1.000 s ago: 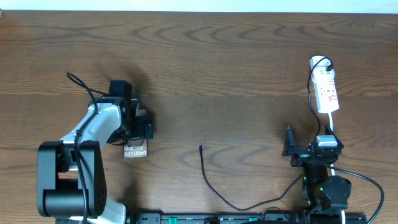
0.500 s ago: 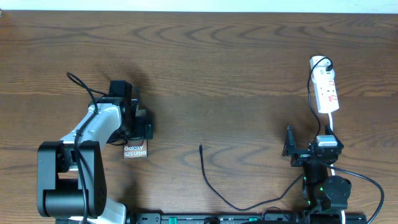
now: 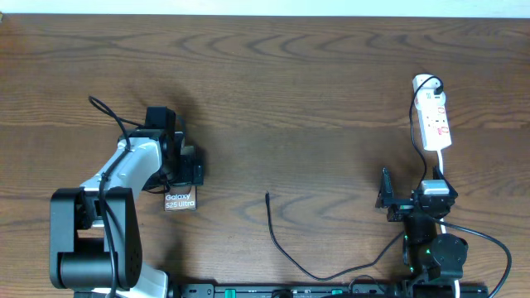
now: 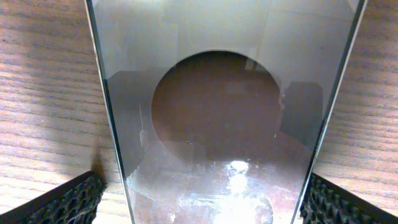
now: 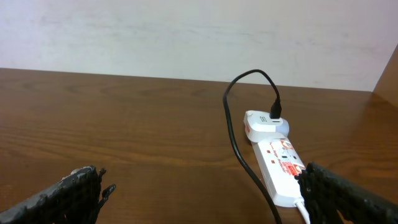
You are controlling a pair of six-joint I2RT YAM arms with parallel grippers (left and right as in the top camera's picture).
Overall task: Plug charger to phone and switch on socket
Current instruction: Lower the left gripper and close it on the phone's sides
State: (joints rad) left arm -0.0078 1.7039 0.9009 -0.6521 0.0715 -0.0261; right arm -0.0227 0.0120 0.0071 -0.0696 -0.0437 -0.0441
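The phone (image 3: 180, 199) lies flat at the left, "Galaxy" lettering at its near end. My left gripper (image 3: 184, 175) hovers over its far end. In the left wrist view the glossy phone (image 4: 217, 124) fills the space between the fingers of this gripper (image 4: 205, 199), which is open and straddles it. The charger (image 3: 277, 240) curves across the near middle, its plug tip (image 3: 267, 195) free on the table. The socket (image 3: 435, 120) lies at the right. My right gripper (image 3: 412, 192) is open and empty just short of it. The right wrist view shows the socket (image 5: 280, 168) and the charger (image 5: 233, 130).
A white adapter (image 5: 264, 122) sits at the socket's far end with the black cable plugged into it. The socket's white cord (image 3: 442, 170) runs back toward the right arm. The table's far edge meets a pale wall (image 5: 186, 31).
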